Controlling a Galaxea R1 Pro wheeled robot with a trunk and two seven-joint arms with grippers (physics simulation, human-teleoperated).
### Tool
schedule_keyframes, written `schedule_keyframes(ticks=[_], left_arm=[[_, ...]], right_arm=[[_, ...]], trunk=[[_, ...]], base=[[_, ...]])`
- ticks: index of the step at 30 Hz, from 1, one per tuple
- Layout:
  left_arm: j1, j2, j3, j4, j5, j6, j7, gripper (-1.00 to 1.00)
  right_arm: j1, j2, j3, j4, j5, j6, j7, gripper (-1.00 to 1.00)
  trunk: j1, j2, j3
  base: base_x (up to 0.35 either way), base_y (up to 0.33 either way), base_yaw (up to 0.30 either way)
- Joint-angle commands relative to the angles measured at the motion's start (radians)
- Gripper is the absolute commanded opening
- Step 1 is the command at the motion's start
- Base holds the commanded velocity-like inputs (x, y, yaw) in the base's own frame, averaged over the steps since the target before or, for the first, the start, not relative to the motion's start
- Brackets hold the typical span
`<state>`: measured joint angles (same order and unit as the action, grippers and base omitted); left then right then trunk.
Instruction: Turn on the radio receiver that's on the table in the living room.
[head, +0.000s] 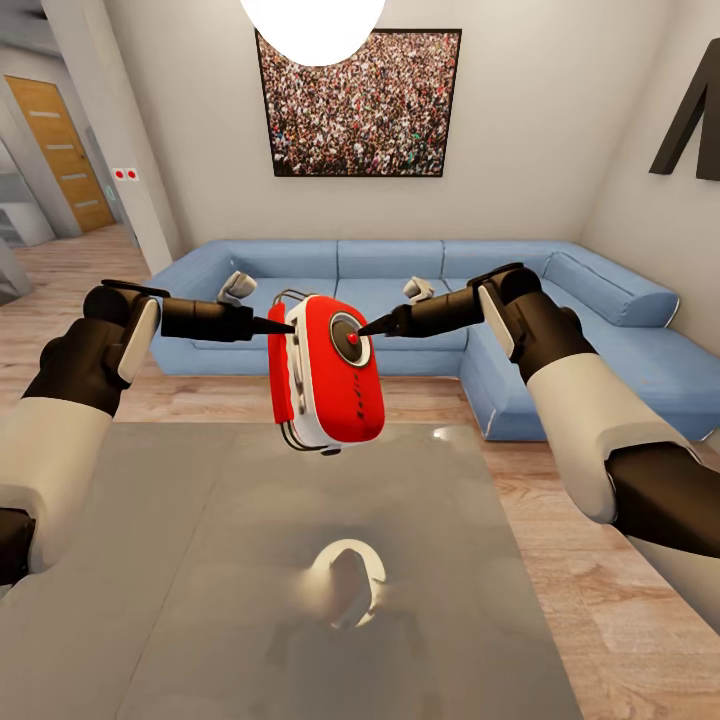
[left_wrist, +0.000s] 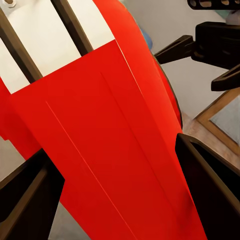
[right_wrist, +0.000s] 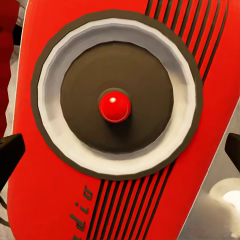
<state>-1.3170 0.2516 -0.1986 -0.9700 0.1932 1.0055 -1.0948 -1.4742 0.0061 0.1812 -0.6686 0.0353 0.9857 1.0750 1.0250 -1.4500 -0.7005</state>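
Head view: radio receiver (head: 330, 375) upright above table (head: 150, 560), dial facing right; left tool (head: 272, 326) clamps it, right tool's (head: 372, 325) opening unclear.

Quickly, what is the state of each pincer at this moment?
Left pincer: shut on the radio, held above the table.
Right pincer: open, pointing at the radio's dial.

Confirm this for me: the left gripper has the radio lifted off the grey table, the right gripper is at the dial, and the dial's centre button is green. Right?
One thing is wrong: the button at the dial's centre is red, not green, as the right wrist view shows. The rest stands: the left gripper holds the radio above the grey table, and the right gripper is at the dial.
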Motion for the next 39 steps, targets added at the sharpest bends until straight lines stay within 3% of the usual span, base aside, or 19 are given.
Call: schedule_keyframes(ticks=[1, 2, 34, 39], left_arm=[[0.0, 0.0, 0.001, -0.001, 0.009, 0.004, 0.0, -1.0], [0.0, 0.0, 0.001, 0.0, 0.009, 0.004, 0.0, -1.0], [0.009, 0.0, 0.0, -0.001, 0.009, 0.004, 0.0, -1.0], [0.01, -0.001, -0.017, -0.005, 0.009, 0.004, 0.0, -1.0]], right_arm=[[0.0, 0.0, 0.0, 0.0, 0.0, 0.0, 0.0, 1.0], [0.0, 0.0, 0.0, -0.001, 0.0, 0.0, 0.0, -1.0], [0.0, 0.0, 0.0, -0.014, 0.002, -0.001, 0.0, -1.0], [0.0, 0.004, 0.0, -0.014, 0.002, -0.001, 0.0, -1.0]], trunk=[[0.0, 0.0, 0.0], [0.0, 0.0, 0.0], [0.0, 0.0, 0.0], [0.0, 0.0, 0.0]], base=[[0.0, 0.0, 0.0], [0.0, 0.0, 0.0], [0.0, 0.0, 0.0], [0.0, 0.0, 0.0]])
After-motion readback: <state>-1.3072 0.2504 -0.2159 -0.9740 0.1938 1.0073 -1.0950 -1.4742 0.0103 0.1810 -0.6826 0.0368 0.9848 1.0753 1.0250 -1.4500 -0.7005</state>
